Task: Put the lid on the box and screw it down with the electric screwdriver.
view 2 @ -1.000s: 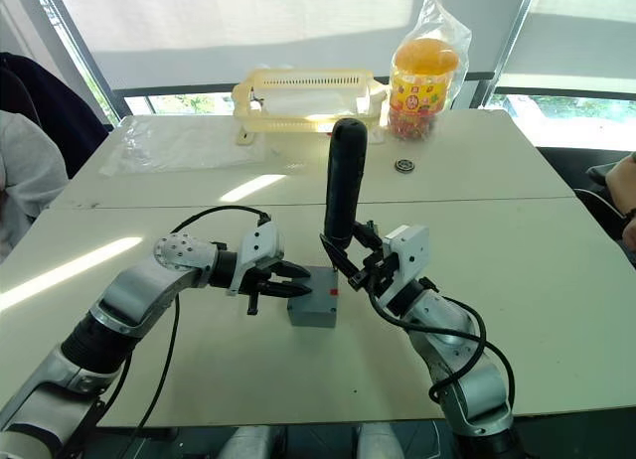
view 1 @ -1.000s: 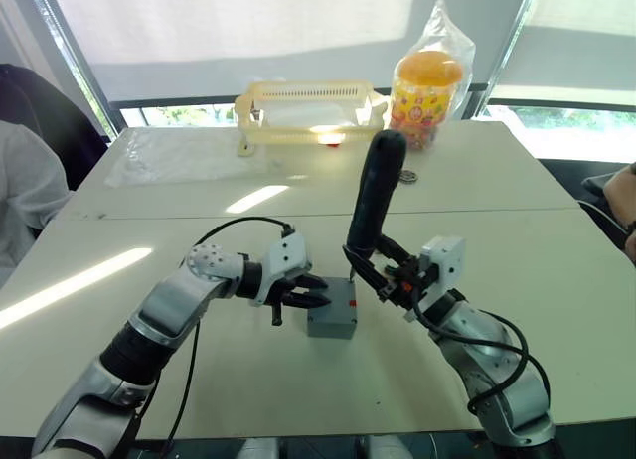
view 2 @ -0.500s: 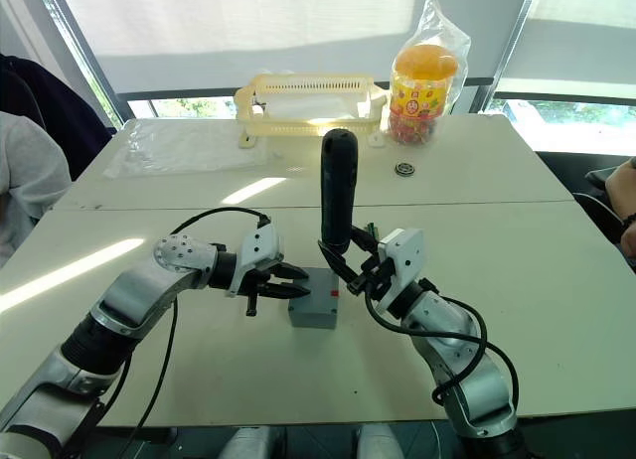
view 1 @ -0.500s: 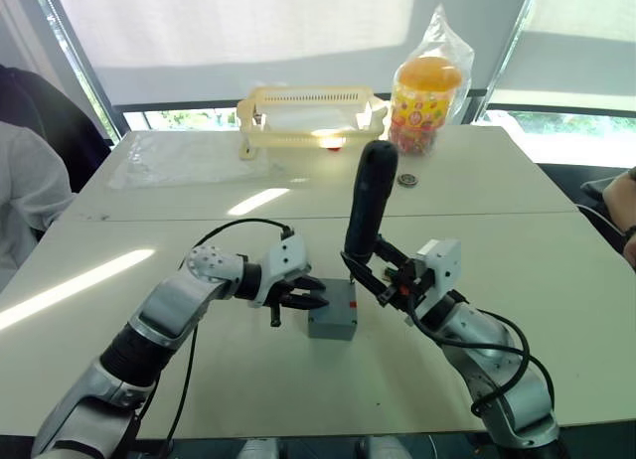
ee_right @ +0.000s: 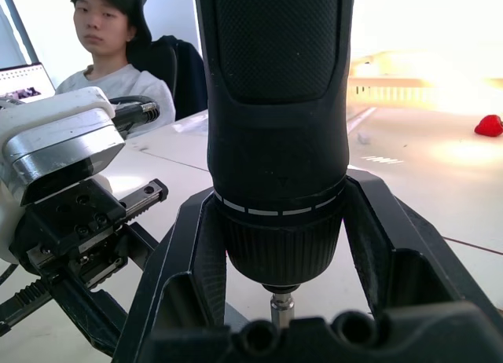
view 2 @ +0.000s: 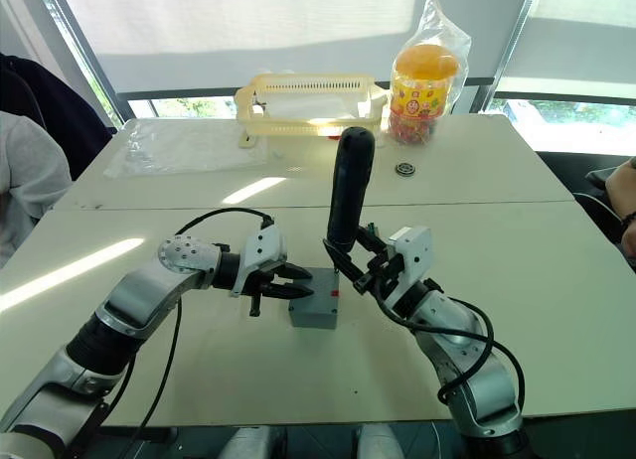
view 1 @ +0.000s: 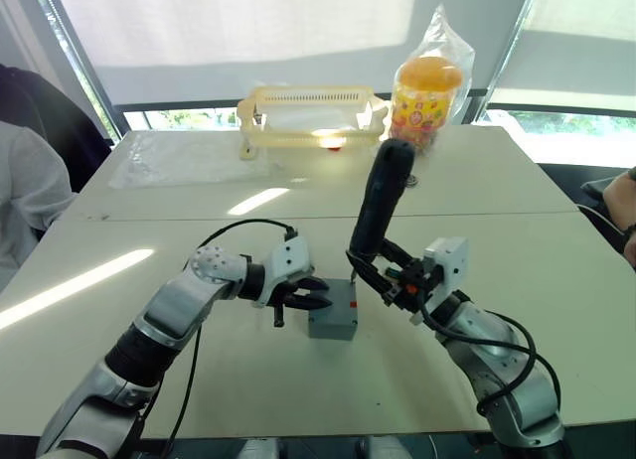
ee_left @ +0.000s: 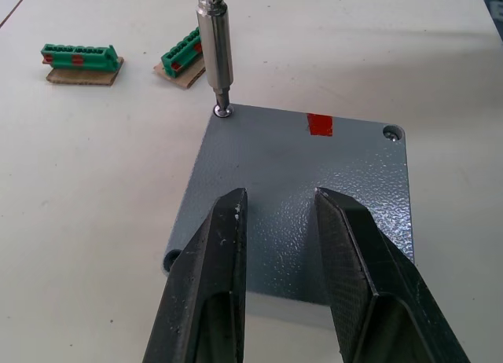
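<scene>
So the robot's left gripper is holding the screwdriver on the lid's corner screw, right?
Not quite. The right gripper holds the electric screwdriver, its bit on the lid corner screw, as the left wrist view shows. The left gripper just hovers over the lid.

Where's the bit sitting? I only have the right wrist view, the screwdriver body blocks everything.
Observer: The bit stands on a corner screw of the lid, near the red mark.
Operator: Lid seated on the box?
Observer: Yes, it lies flat on the box.
Operator: Left gripper doing what?
Observer: The left gripper is open over the lid's left edge, one finger on each side of the middle.
Operator: Screwdriver upright?
Observer: The screwdriver in the right gripper leans a little, top towards the robot's right.
</scene>
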`<state>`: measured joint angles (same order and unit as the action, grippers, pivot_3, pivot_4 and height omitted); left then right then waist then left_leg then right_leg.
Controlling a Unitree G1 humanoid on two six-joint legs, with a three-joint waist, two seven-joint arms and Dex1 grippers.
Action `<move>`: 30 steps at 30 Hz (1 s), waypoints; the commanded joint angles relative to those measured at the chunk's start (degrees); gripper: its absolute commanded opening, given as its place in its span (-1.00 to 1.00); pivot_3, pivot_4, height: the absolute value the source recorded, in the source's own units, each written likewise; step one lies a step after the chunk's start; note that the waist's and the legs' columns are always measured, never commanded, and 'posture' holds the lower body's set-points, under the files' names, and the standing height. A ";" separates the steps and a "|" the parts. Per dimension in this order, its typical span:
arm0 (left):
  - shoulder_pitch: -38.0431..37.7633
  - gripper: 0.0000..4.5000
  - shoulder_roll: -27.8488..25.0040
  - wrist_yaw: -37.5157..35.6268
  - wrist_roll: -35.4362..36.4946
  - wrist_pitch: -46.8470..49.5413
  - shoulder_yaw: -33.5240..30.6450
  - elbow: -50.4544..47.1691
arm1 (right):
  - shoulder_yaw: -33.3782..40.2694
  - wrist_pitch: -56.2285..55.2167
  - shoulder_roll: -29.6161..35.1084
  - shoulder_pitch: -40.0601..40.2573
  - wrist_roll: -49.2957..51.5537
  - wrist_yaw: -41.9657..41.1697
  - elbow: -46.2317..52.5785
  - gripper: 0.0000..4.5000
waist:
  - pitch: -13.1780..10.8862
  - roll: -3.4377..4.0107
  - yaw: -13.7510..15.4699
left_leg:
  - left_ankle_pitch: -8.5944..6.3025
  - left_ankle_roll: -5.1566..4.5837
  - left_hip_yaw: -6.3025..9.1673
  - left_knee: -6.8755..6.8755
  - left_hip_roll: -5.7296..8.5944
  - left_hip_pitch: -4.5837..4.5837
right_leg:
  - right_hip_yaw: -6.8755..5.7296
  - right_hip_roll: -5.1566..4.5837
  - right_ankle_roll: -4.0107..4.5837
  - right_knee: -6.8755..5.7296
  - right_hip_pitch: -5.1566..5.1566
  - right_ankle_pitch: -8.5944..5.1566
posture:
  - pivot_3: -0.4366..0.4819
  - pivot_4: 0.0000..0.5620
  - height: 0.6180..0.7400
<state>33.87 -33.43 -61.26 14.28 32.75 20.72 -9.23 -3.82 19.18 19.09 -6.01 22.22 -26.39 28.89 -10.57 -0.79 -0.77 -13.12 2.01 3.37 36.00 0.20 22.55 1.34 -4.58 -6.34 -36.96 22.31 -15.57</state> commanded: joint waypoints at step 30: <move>-1.17 -0.41 0.01 0.26 -2.42 -0.46 2.17 0.65 | -7.40 1.14 2.64 2.19 -8.32 -2.88 -5.82 -0.24 | 0.88 -0.39 0.03 | -0.01 0.01 0.06 -0.16 -0.02 -0.04 | -0.06 -0.02 0.25 0.19 -0.05 -0.21 | -0.05 -0.47 1.00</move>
<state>33.73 -33.04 -61.03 13.27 31.98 21.51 -8.60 -8.47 16.40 21.08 -6.95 14.73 -28.15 27.27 -9.69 -1.18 -0.74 -13.13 2.02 3.43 35.82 0.18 22.51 1.28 -4.59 -6.09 -36.73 22.26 -15.78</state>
